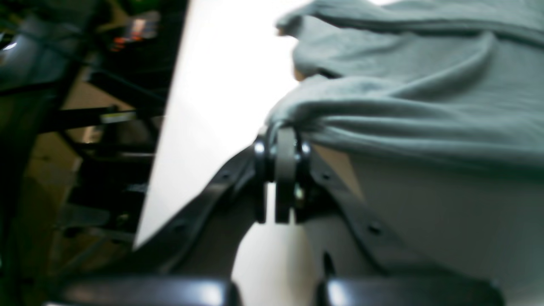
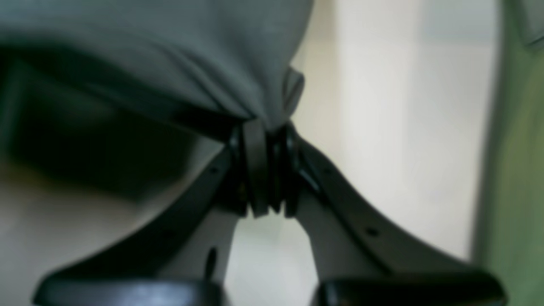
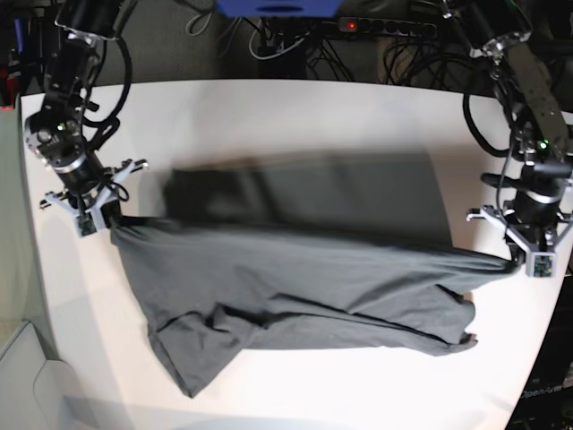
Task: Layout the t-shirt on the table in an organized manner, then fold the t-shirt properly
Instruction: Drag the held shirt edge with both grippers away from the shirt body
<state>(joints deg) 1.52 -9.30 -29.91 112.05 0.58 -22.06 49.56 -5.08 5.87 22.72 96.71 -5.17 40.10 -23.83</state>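
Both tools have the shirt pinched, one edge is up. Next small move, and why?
Probably draw both tools apart and away from the bunched part, keeping the edge taut. The left tool and right tool each pinch the t-shirt, its held edge stretched between them above the table, while the low part lies creased and bunched.

Beyond the far edge of the work surface, in the base view, a black power strip (image 3: 387,27) with a small red-lit switch lies on the dark floor amid a tangle of black cables (image 3: 269,40). A bright blue flat-sided object (image 3: 276,7) sits at the top edge, only partly in frame. In the left wrist view, blurred black metal frame bars (image 1: 97,117) cross over brownish flooring.
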